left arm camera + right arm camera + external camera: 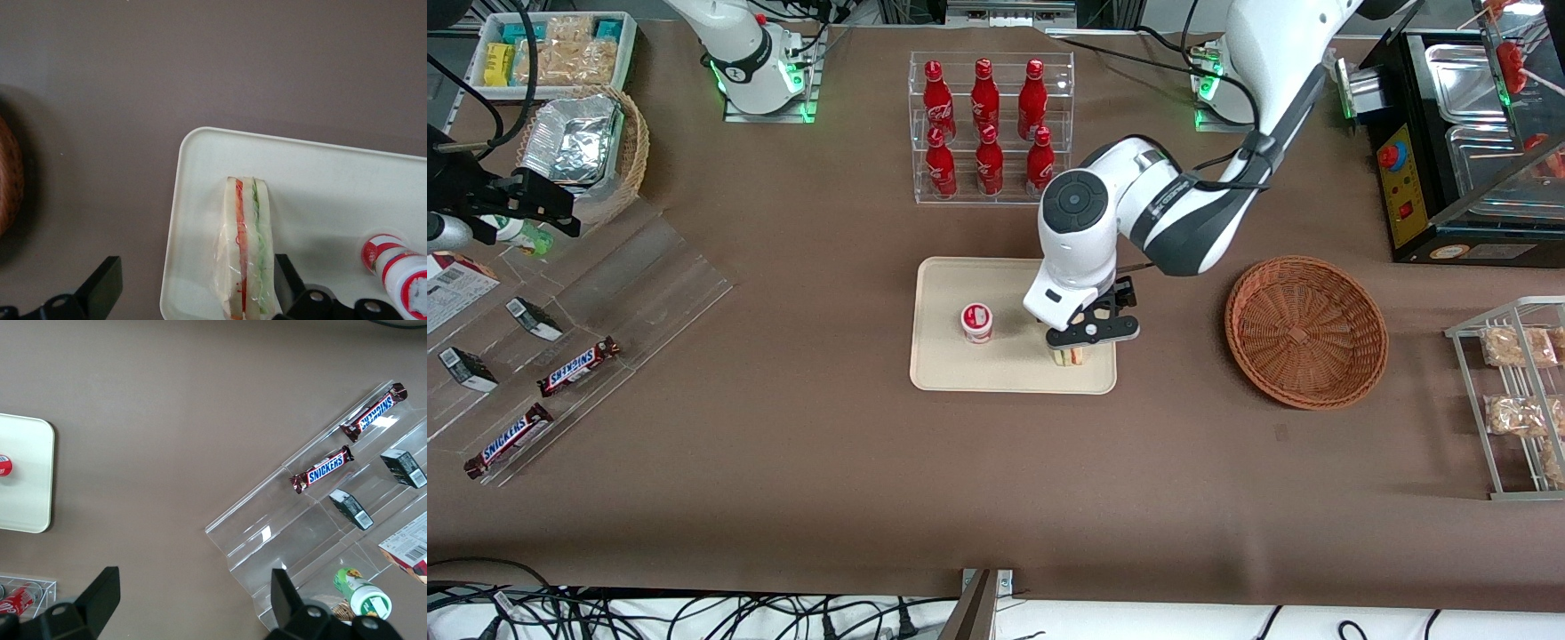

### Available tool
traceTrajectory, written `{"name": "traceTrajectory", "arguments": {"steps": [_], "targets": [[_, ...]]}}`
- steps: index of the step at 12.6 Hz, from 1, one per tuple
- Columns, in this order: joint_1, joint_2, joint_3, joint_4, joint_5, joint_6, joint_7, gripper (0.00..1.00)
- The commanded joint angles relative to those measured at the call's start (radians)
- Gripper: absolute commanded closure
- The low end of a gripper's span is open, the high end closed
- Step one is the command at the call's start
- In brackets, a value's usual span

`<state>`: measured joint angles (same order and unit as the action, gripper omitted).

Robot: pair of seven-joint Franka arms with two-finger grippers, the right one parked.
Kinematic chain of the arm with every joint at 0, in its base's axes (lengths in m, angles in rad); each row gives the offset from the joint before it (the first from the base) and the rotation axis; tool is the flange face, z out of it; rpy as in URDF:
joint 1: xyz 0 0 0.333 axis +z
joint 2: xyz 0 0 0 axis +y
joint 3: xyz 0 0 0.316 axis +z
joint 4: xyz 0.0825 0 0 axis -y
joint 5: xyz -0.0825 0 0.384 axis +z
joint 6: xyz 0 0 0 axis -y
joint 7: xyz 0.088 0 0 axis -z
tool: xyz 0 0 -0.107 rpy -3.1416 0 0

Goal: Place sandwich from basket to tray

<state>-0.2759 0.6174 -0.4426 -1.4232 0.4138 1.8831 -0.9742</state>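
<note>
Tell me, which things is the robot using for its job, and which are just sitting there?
For the job:
- sandwich, standing on the tray
- tray
- basket, nothing in it
- gripper, jaws open above the sandwich

Just sitting there:
- small red-and-white cup on the tray
- red bottles
- Snickers bars
- snack bags

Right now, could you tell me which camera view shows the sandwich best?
The left wrist view: the sandwich stands on the tray, layers visible, below the open gripper fingers. The front view shows only a sliver under the gripper; the right wrist view shows none.
</note>
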Motion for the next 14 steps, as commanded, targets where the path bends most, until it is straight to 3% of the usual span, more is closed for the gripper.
{"name": "traceTrajectory", "arguments": {"steps": [1, 5, 14], "targets": [[0.026, -0.011, -0.005, 0.102, -0.033, -0.114, 0.000, 0.00], [0.098, -0.027, -0.005, 0.178, -0.075, -0.163, 0.055, 0.00], [0.336, -0.088, 0.004, 0.179, -0.162, -0.210, 0.456, 0.00]]}}
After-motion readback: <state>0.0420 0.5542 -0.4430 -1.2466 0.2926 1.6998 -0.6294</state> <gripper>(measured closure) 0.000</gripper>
